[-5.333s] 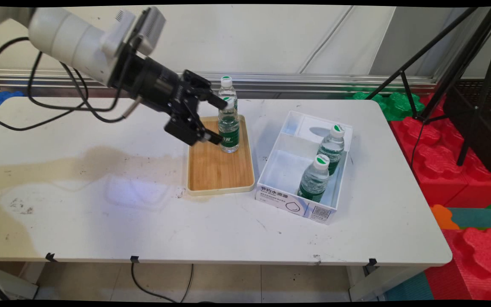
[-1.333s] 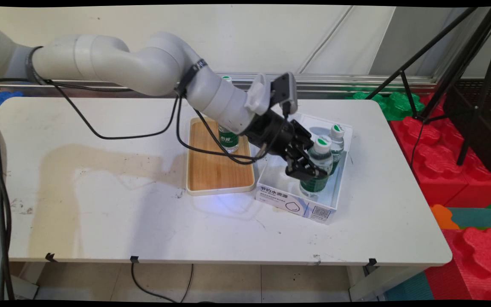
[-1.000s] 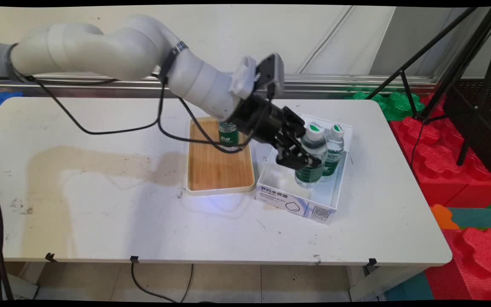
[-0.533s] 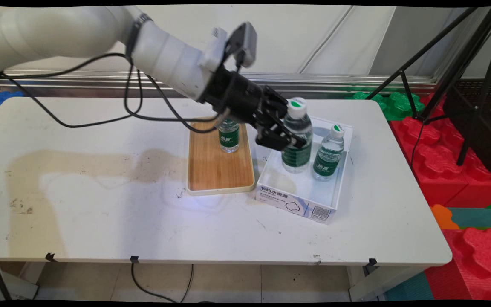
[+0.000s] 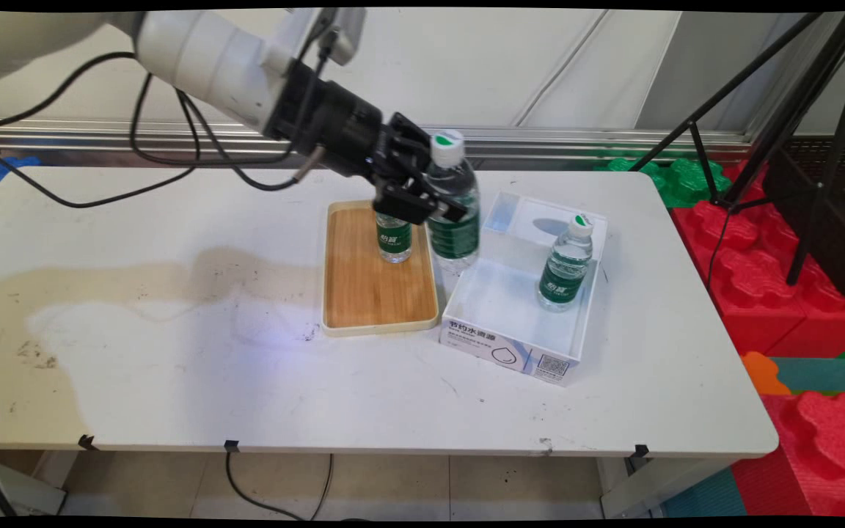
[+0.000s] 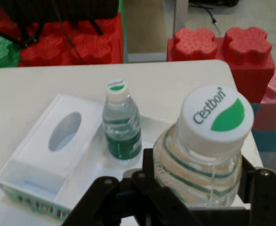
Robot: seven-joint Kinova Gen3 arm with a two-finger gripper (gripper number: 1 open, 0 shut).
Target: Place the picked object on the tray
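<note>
Bottle point(image 5: 453, 205) now lifted clear of box point(image 5: 518, 345)

bottle point(image 5: 453, 213) lifted from box point(image 5: 496, 345) — carried left

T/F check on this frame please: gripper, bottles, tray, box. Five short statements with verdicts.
1. The black two-finger gripper is shut on a clear water bottle with a green label. True.
2. That bottle rests on the table. False: it is held in the air.
3. The white cardboard box holds two bottles. False: one, white-capped.
4. A bottle stands on the wooden tray. True.
5. The tray lies right of the box. False: left.
</note>
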